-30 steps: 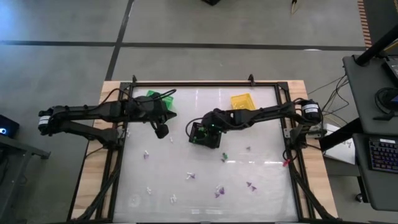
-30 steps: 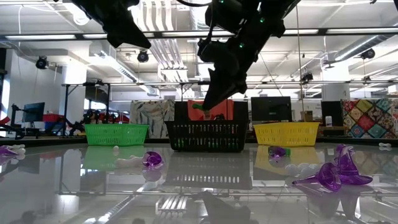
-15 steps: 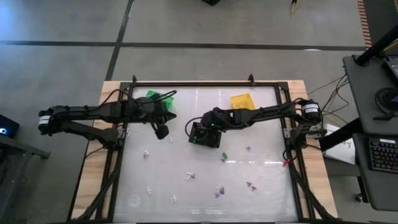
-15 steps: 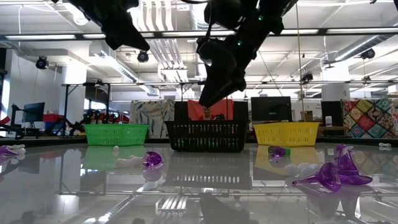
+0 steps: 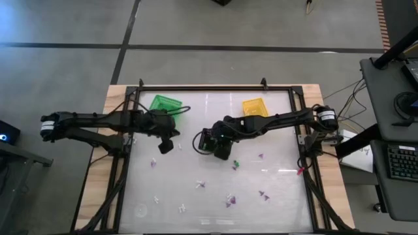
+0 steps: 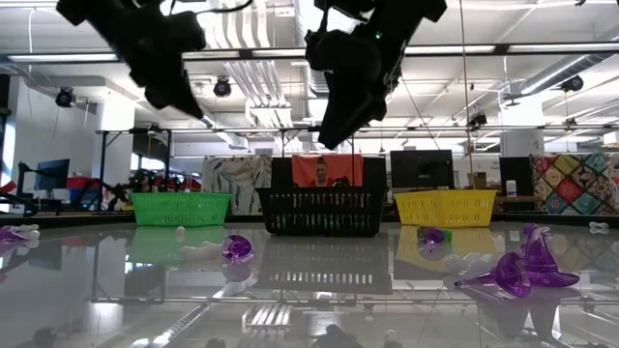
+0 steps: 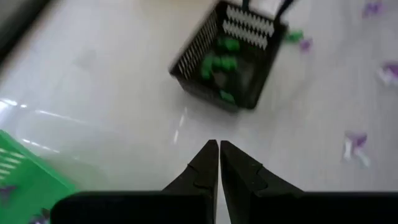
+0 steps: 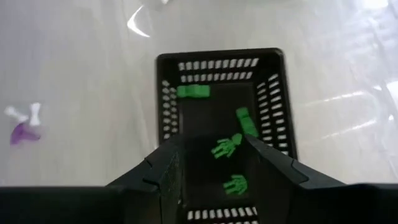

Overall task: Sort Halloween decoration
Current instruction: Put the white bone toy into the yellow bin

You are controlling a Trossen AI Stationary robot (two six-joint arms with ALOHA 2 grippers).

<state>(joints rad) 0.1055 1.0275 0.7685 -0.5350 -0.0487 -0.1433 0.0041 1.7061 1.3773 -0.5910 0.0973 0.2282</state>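
— While the right arm's fingers (image 8: pixel 211 163) hang spread and empty over the black slotted plastic basket (image 8: pixel 165 99), I'd say the drop is done; several small green plastic figures (image 8: pixel 226 147) lie on its floor. What should it mind now?

— Lifting straight up before it swings, I reckon. The fingers stand just above the near rim, and a sideways sweep could clip the wall and shove the basket across the glossy white surface (image 5: pixel 196 209). Going up first costs nothing.

— And the left arm?

— Its fingers (image 7: pixel 215 163) are pressed together, holding nothing, hovering above bare surface between the green plastic basket (image 5: pixel 164 103) and the black one. It looks to be moving lower.

— Where's the rest of the Halloween stuff?

— Scattered on the near half of the surface: several purple trinkets (image 5: pixel 260 194), small white pieces (image 5: pixel 181 209), and a green bit (image 5: pixel 236 164) just beside the right arm's wrist. That green one seems the handiest next pick.

— Room to move?

— Plenty toward the near side, where only tiny pieces lie well apart. The tight spot is the middle: both arms reach in near the black basket, so I'd keep them from crossing. The yellow plastic basket (image 5: pixel 254 106) sits at the far edge by the black frame rail (image 5: pixel 202 87), clear of both.
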